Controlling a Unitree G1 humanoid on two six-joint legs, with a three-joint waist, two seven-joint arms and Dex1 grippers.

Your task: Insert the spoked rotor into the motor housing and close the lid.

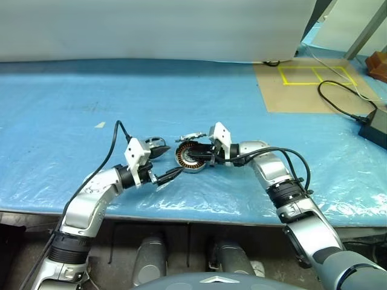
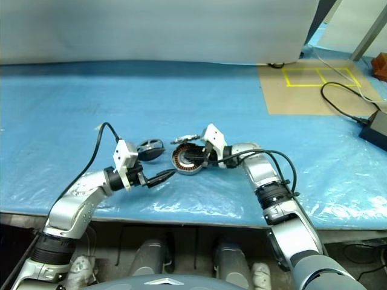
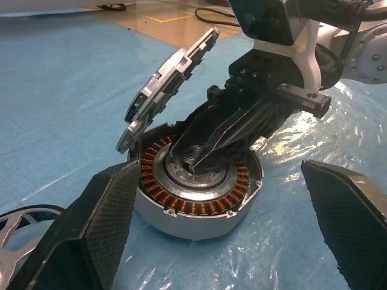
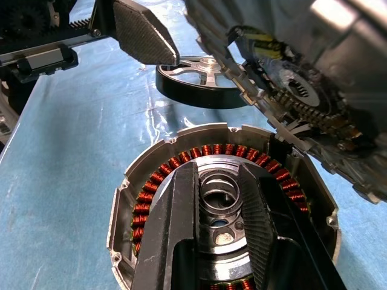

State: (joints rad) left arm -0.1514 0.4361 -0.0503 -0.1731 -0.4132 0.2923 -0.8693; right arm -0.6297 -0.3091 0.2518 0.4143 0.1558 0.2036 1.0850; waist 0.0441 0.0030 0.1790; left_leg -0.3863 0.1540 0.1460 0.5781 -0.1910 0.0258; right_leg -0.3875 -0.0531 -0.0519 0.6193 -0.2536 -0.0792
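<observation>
Rotor not in yet: right gripper [image 1: 196, 158] clamps the motor housing's [image 1: 188, 158] hub, lid [image 3: 166, 84] propped open. Your left gripper [image 1: 166, 163], fingers apart, must fetch the spoked rotor [image 2: 150, 148] (just left of housing).

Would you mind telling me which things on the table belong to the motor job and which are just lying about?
Job: motor housing, gripped at its hub by the right end effector; lid, tilted open at the housing's edge; spoked wheel beside it; open left end effector.
Lying about: black cable; black box; brown board with yellow tape.
</observation>
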